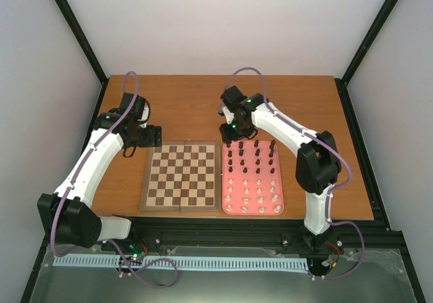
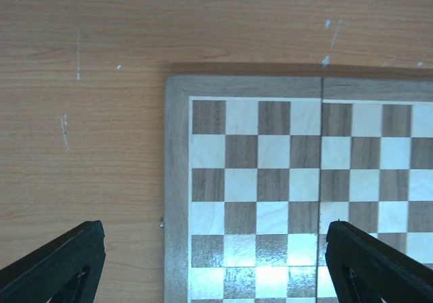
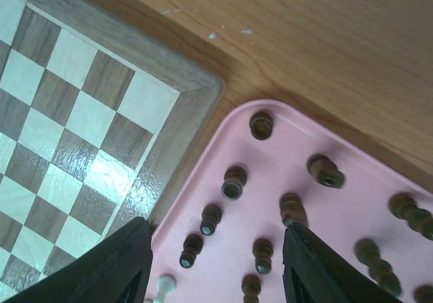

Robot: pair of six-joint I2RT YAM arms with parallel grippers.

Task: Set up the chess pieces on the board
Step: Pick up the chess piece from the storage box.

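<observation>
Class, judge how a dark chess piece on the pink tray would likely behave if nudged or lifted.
The dark piece looks tall and narrow, so a nudge would probably tip it. Its rounded turned body would then likely roll. Being tiny, it probably lifts lightly.

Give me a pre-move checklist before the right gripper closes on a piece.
1. Board free of pieces: ok.
2. Left gripper open, empty, over the board's edge: ok.
3. Right gripper above the tray, jaws apart: ok.
4. One piece alone between its jaws: not ok, several dark pieces stand in the gap.
5. Its height over them: cannot tell.
</observation>
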